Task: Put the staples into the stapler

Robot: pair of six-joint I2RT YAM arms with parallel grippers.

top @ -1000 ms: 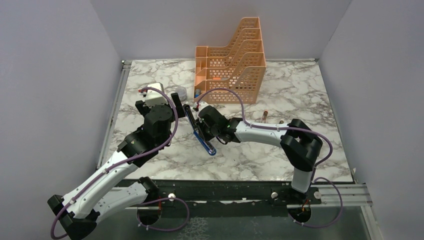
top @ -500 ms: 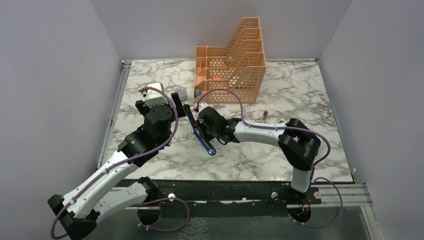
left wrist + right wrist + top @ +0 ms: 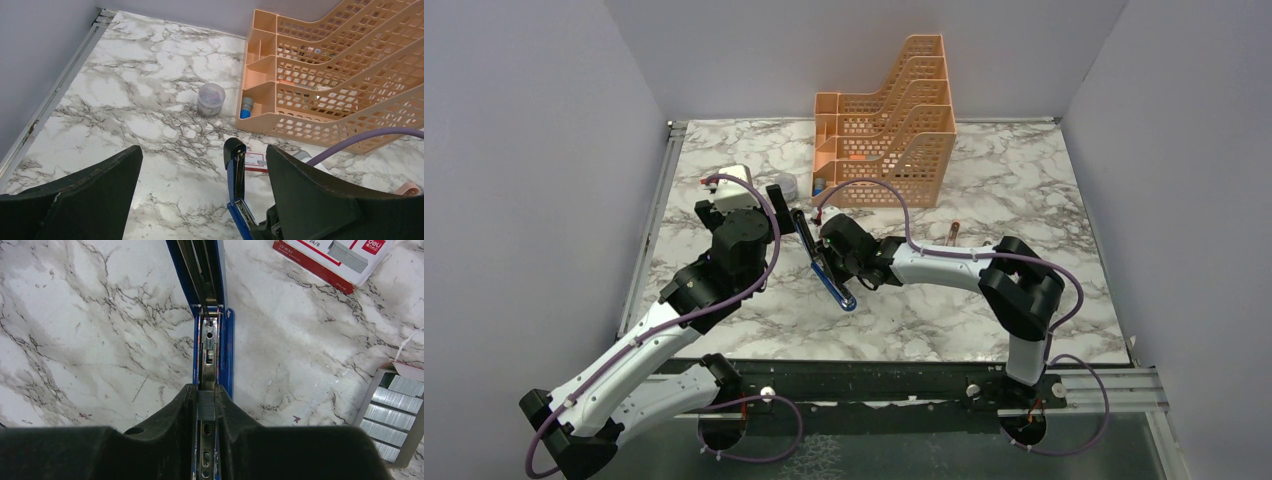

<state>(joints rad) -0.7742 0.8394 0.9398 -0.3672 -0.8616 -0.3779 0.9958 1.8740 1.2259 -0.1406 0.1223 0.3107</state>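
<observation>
The blue stapler (image 3: 210, 340) lies open on the marble, lid swung back, its metal channel (image 3: 208, 352) bare. My right gripper (image 3: 206, 401) is shut on a short grey strip of staples (image 3: 206, 408), held right over the near end of the channel. The dark tray of staples (image 3: 395, 415) sits to the right, and its red-and-white box (image 3: 332, 257) lies beyond. My left gripper (image 3: 202, 152) hangs open over the marble just left of the stapler's raised lid (image 3: 235, 162), holding nothing. From above, the stapler (image 3: 838, 290) lies between both arms.
An orange perforated file rack (image 3: 340, 75) stands at the back, with a blue-capped item (image 3: 246, 106) in its front compartment. A small clear lidded jar (image 3: 210, 98) stands left of it. A metal rail (image 3: 55, 95) edges the table's left side.
The right arm's elbow has eased slightly left. Both grippers and the stapler stand as before.
</observation>
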